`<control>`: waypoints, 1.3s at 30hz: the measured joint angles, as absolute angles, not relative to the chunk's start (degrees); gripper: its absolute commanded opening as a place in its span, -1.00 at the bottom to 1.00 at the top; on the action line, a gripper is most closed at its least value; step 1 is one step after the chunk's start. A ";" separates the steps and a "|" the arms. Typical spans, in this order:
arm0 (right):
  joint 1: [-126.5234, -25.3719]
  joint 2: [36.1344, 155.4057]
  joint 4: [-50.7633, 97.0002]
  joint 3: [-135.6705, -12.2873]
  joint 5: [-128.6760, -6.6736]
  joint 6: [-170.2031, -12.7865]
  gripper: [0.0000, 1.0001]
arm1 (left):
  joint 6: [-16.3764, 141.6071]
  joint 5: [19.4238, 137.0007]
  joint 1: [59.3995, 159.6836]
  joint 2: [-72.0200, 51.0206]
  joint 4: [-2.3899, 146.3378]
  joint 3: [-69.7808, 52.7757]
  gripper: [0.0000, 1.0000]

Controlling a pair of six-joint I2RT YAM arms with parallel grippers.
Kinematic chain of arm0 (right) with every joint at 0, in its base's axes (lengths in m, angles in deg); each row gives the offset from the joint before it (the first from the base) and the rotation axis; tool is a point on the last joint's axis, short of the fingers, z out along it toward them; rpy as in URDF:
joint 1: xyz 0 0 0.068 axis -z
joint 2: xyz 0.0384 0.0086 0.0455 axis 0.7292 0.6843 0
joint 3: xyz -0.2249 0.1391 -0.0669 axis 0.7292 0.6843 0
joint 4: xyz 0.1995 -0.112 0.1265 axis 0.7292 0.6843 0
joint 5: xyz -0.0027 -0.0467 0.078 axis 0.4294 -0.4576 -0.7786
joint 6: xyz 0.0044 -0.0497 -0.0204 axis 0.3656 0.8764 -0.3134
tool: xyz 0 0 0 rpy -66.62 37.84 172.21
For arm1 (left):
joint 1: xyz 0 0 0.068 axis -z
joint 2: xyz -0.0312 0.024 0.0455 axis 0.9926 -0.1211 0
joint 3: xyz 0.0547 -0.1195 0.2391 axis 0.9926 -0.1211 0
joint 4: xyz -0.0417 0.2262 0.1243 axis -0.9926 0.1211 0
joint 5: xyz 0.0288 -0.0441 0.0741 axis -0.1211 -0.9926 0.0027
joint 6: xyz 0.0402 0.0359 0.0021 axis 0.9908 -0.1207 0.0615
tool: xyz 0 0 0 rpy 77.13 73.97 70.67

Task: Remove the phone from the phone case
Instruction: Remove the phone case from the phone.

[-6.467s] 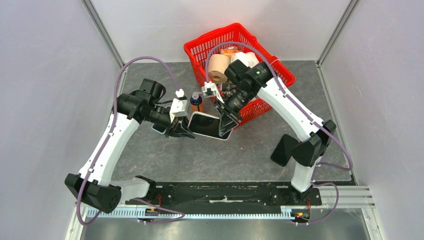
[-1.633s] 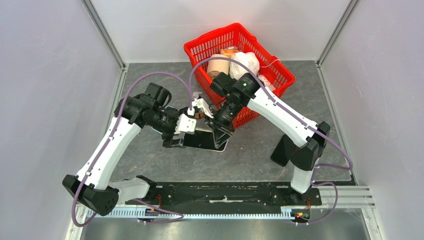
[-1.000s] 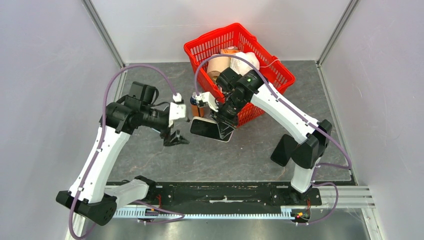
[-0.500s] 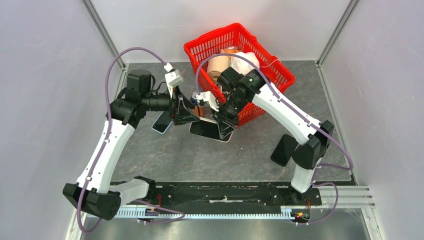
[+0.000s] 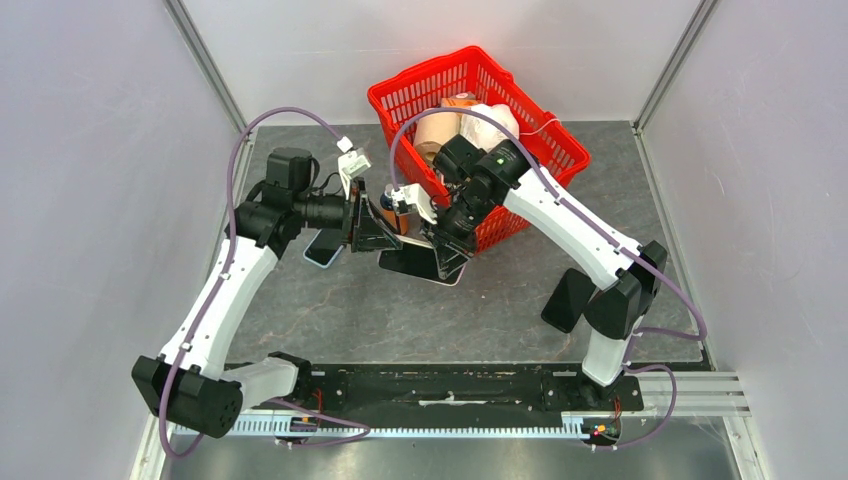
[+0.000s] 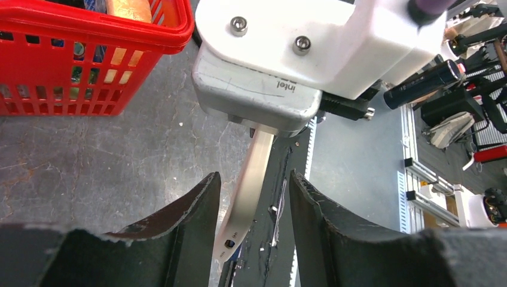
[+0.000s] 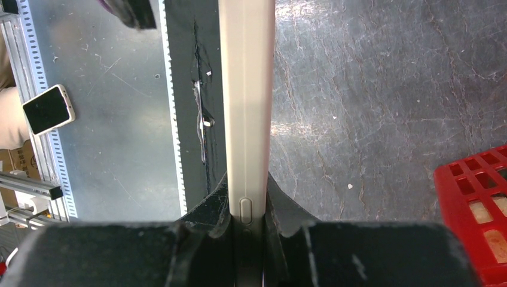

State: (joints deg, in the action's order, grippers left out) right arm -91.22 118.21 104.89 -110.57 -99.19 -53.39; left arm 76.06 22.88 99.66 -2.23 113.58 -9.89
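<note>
Your right gripper is shut hard on the phone. Its fingers pinch both faces at one end, right by the side button. The phone case shows edge-on there as a cream strip running straight out from the jaws. From above, the phone is held off the mat with its dark face showing, and it sticks out from that grip toward your other arm. Your left gripper is partly open and has hold of nothing. The free end of the phone sits between its fingers, with a visible gap on each side (so it's lined up around the edge, no contact). Just beside that gripper, a second handset lies flat on the mat, partly under the left forearm and apart from both sets of jaws. Farther back, the red basket sits at the far side of the mat, just behind the right wrist, with a toilet roll among the items in it.
</note>
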 measured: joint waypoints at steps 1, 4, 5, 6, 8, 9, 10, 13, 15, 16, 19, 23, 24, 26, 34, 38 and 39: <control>-91.22 118.21 104.89 -110.57 -99.19 -53.39 -1.00 | 75.93 22.77 99.66 -2.23 113.47 -10.13 -0.02; -91.22 118.21 104.89 -110.57 -99.21 -53.39 -1.00 | 75.39 22.16 99.66 -2.23 113.02 -11.18 -0.11; -91.22 118.21 104.87 -110.57 -99.21 -53.39 -1.00 | 75.17 21.92 99.66 -2.23 112.93 -11.48 -0.15; -91.22 118.21 104.89 -110.57 -99.19 -53.39 -1.00 | 74.93 21.77 99.66 -2.23 112.86 -11.77 -0.18; -91.33 118.21 104.91 -110.57 -99.21 -53.37 -1.00 | 74.34 21.66 99.66 -2.23 112.38 -12.20 -0.20; -91.33 118.21 104.91 -110.57 -99.23 -53.37 -1.00 | 73.88 21.50 99.66 -2.23 111.88 -12.47 -0.20; -91.35 118.21 104.89 -110.57 -99.23 -53.37 -1.00 | 73.51 21.37 99.62 -2.23 111.49 -12.60 -0.20; -91.59 118.21 104.89 -110.57 -99.21 -53.37 -1.00 | 72.17 20.91 99.62 -2.23 110.13 -12.95 -0.20; -91.70 118.21 104.89 -110.57 -99.21 -53.37 -1.00 | 71.28 20.32 99.62 -2.23 109.13 -13.17 -0.20; -91.70 118.21 104.89 -110.57 -99.21 -53.37 -1.00 | 70.71 20.17 99.62 -2.23 108.62 -13.32 -0.21; -91.73 118.21 104.89 -110.57 -99.21 -53.37 -1.00 | 68.94 19.86 99.62 -2.23 106.74 -14.02 -0.30; -91.94 118.21 104.91 -110.57 -99.15 -53.37 -1.00 | 66.84 19.62 99.62 -2.23 104.84 -15.05 -0.52; -91.99 118.21 104.93 -110.57 -99.06 -53.30 -1.00 | 66.34 19.06 99.62 -2.23 104.43 -15.29 -0.63; -92.03 118.21 105.09 -110.57 -98.97 -53.13 -1.00 | 65.55 18.03 99.62 -2.21 103.42 -15.64 -0.85; -92.91 118.21 106.14 -110.55 -96.94 -53.20 -1.00 | 58.67 15.03 99.49 -2.05 95.40 -19.66 -0.95; -93.47 118.08 106.57 -110.53 -94.56 -53.70 -1.00 | 52.39 13.98 99.45 -2.07 88.80 -22.85 -0.95; -93.69 118.00 106.62 -110.53 -93.90 -53.85 -1.00 | 50.82 13.68 99.45 -2.12 87.16 -23.59 -0.95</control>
State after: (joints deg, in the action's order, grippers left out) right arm -93.69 118.00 106.62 -110.53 -93.90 -53.85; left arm 50.82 13.68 99.45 -2.12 87.16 -23.59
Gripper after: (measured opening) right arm 0.209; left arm 0.144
